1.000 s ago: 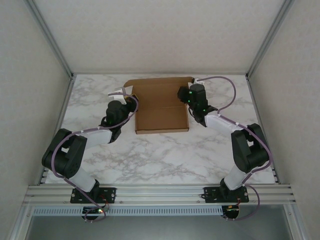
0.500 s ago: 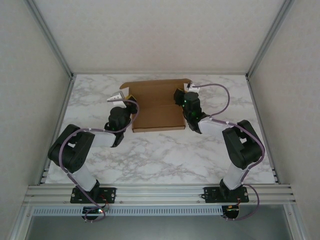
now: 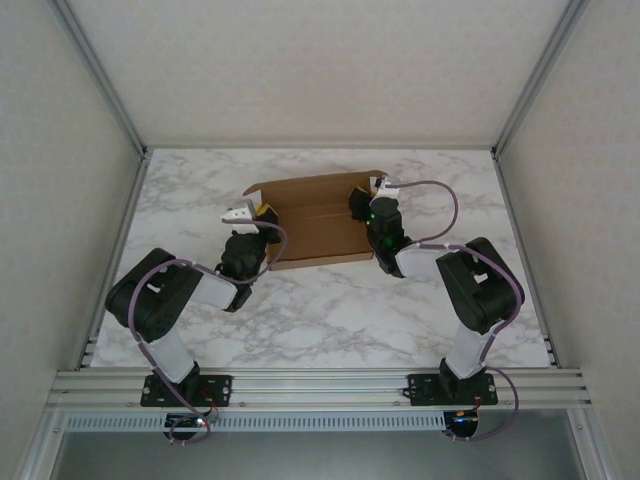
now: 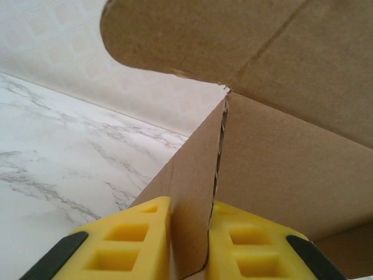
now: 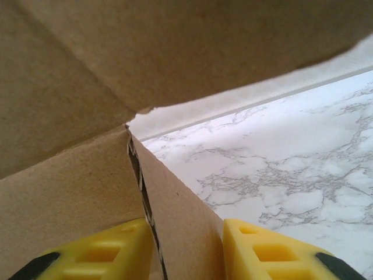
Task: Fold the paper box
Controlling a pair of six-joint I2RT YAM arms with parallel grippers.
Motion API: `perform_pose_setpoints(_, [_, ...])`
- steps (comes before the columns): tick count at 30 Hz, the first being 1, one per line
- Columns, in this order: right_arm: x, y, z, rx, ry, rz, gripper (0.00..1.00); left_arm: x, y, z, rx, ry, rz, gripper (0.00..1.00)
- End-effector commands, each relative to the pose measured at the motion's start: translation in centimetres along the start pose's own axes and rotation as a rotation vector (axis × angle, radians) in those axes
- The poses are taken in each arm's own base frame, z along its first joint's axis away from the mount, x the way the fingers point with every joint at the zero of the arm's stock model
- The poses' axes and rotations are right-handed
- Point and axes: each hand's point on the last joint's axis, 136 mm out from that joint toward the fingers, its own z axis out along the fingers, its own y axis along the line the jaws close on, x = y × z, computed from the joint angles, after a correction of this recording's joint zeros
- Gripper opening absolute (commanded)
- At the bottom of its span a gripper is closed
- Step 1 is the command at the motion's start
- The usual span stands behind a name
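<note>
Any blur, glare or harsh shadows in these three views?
Top external: soft even light, no glare, paper box sharp. Left wrist: left gripper's fingers slightly soft up close, cardboard edge crisp. Right wrist: right gripper's fingers and near cardboard soft, marble table clearer.

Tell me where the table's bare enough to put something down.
Widest: the table between the box and the arm bases. Also the far corners left and right of the box. Crowded: the box's ends, where the left gripper and right gripper straddle its walls.
</note>
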Motion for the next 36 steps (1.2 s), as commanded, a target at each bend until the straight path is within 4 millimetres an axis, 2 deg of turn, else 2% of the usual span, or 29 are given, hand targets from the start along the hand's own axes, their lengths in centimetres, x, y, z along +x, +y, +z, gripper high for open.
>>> perform_pose_setpoints(1, [3.2,0.2,-0.8,-0.028,0.061,0.001,0.35,1.2,-0.2,-1.0,0.016,0.008,0.006,0.21])
perform_pose_setpoints(11, [5.3,-1.4,-2.6,-0.022,0.076,0.023,0.35,2.5,0.6,-2.7,-0.013,0.034,0.037,0.23])
perform_pose_setpoints(16, [6.2,-1.9,-3.2,-0.018,0.09,0.028,0.37,3.2,1.8,-3.4,-0.059,0.05,0.057,0.23])
perform_pose_setpoints(22, [5.4,-1.7,-3.7,-0.027,0.072,0.021,0.5,3.4,2.7,-3.5,-0.112,0.059,0.119,0.2])
perform_pose_setpoints(36, [3.8,-1.1,-5.8,-0.084,0.065,0.079,0.63,3.5,3.5,-3.2,-0.166,0.072,0.208,0.19])
